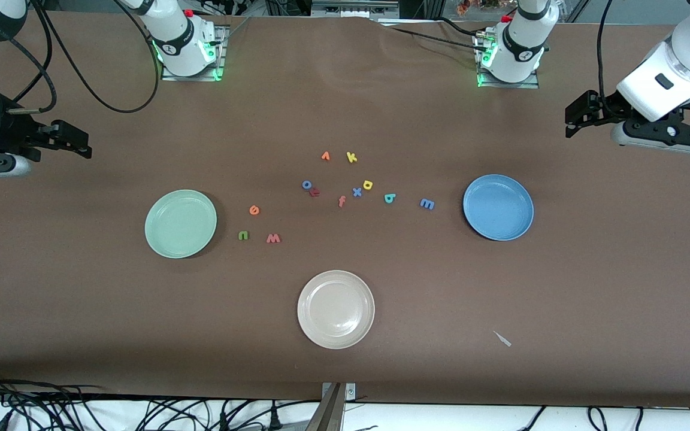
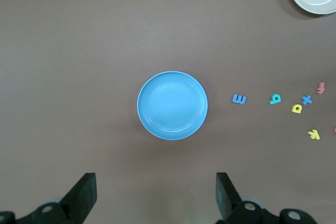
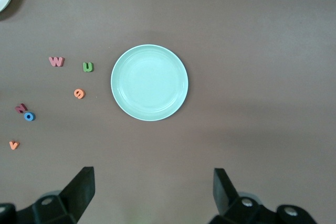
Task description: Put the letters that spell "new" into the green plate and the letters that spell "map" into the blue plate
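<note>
The green plate [image 1: 181,223] [image 3: 149,82] lies toward the right arm's end, with the green n [image 1: 243,235] [image 3: 88,66], orange e [image 1: 254,209] [image 3: 79,93] and salmon w [image 1: 273,238] [image 3: 56,61] on the table beside it. The blue plate [image 1: 498,207] [image 2: 172,105] lies toward the left arm's end. Beside it are the blue m [image 1: 427,204] [image 2: 239,99], teal a [image 1: 389,198] [image 2: 275,98] and yellow p [image 1: 368,184] [image 2: 296,108]. Both plates hold nothing. My right gripper [image 1: 78,143] [image 3: 153,190] and left gripper [image 1: 574,120] [image 2: 156,192] hang open and empty, high over the table's two ends.
A beige-white plate [image 1: 336,309] sits nearest the front camera. Other letters lie mid-table: blue x [image 1: 357,191], salmon f [image 1: 341,201], blue o [image 1: 307,184], a red letter [image 1: 315,192], yellow y [image 1: 351,157], orange wedge [image 1: 325,156]. A pale scrap [image 1: 502,339] lies near the front edge.
</note>
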